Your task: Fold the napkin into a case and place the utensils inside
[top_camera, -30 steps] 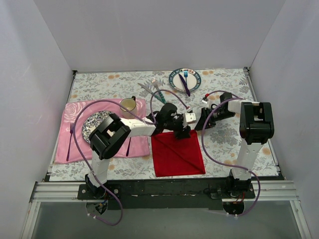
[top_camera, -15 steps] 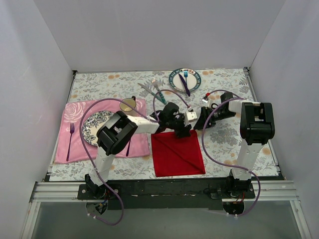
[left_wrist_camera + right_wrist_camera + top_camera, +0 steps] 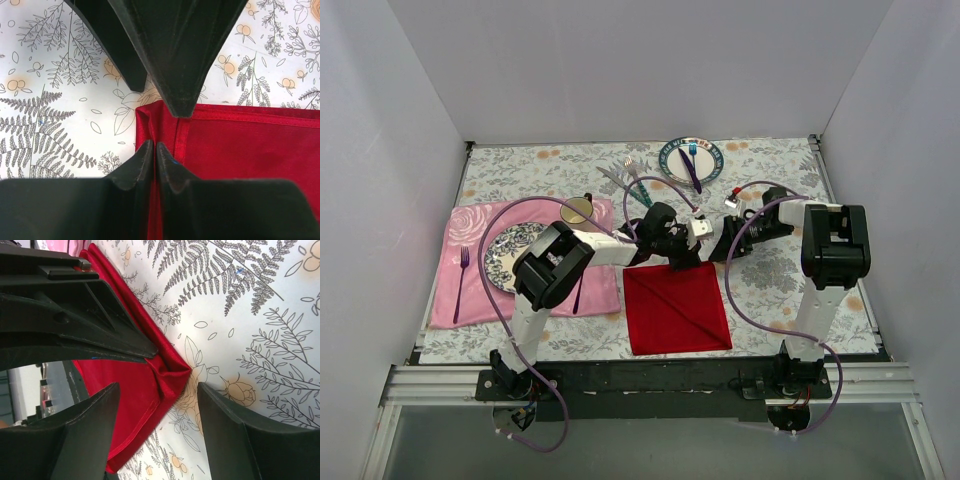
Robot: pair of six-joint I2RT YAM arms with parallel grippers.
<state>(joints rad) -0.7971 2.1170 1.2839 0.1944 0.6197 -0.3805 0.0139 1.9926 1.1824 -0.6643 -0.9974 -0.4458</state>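
My left fingers [image 3: 146,159] pinch a far corner of the red napkin [image 3: 675,308], which lies flat at the near middle of the floral surface [image 3: 520,175]; my right fingers [image 3: 97,422] stand spread astride that corner.

My black left gripper [image 3: 155,149] pinched the plain red cloth napkin [image 3: 240,145]; my black right gripper [image 3: 157,390] gaped just beside it.

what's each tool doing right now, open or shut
left tool: closed, pinching the napkin near its corner
right tool: open, straddling that corner, holding nothing
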